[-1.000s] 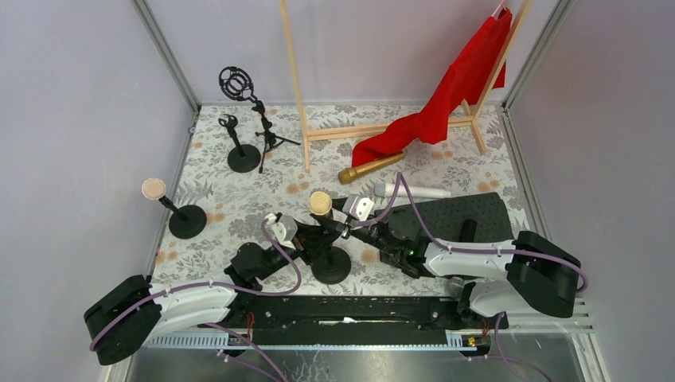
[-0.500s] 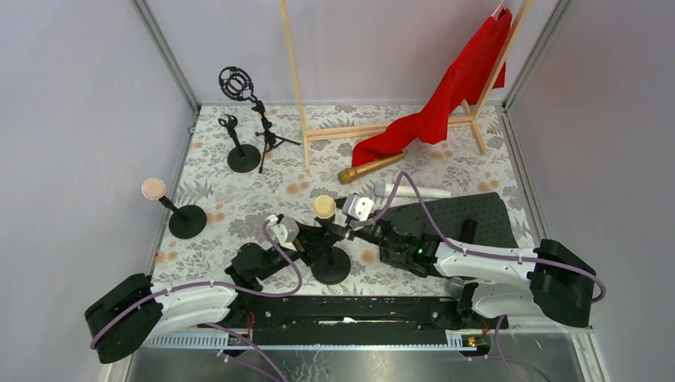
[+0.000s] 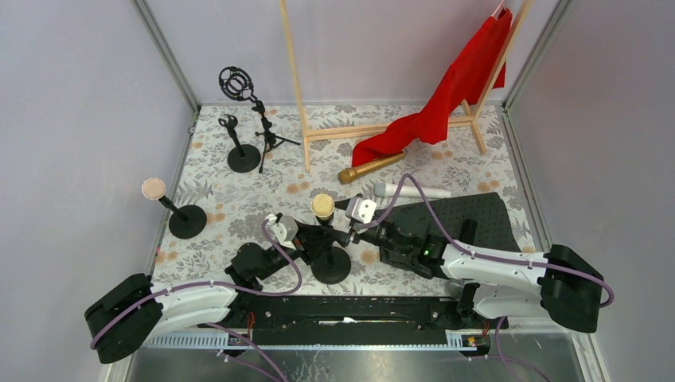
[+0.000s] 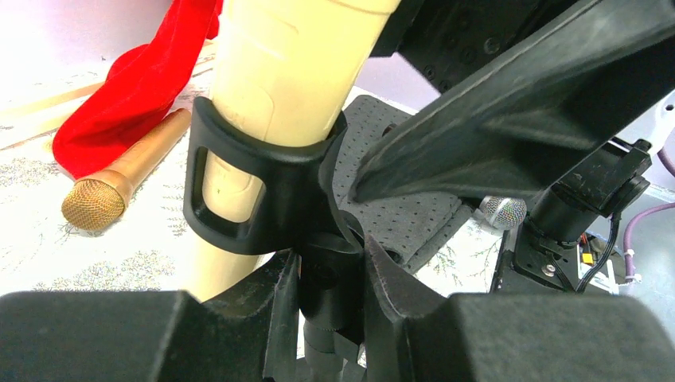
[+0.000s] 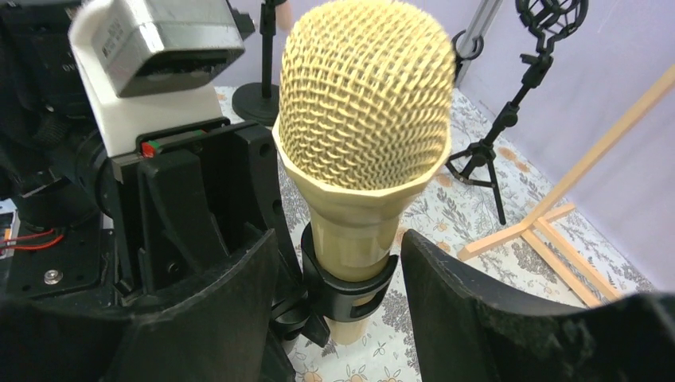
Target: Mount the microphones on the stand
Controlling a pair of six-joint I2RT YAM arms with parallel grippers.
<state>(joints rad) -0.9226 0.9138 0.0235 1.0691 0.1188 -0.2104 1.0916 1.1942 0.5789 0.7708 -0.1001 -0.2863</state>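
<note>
Right fingers [image 5: 227,318] have let go since a second ago. They were clamped on the pale yellow microphone [image 5: 362,119] and now stand spread on either side of it, touching nothing. That arm's shoulder has also swung out to the right. Left fingers [image 4: 398,298] stay clenched on the stem of the stand [image 3: 330,265], just under the clip [image 4: 255,183].

The microphone sits in the clip, head up and leaning a little, at the front middle of the tabletop [image 3: 231,207].

We read the step as release and retreat:
- Back the right arm straight out with fingers wide, so neither pad catches the head or the clip.
- Keep the left hold on the stem until the right arm is clear, then open without twisting the stand.
- Watch that the body doesn't slide down through the clip.

The gold microphone [image 3: 370,168] and white microphone [image 3: 414,191] lie loose on the tabletop. The pink microphone [image 3: 154,189] is already up on its own stand.

Hard to make out:
- From the top view the clip is hidden under the head and fingers.
- The left wrist view cuts off the head, and the tail end below the clip is mostly blocked, so we can't tell how deep the microphone is seated.
- The white microphone is crossed by a cable from above, and the grey mesh head in the left wrist view is another microphone's.
</note>
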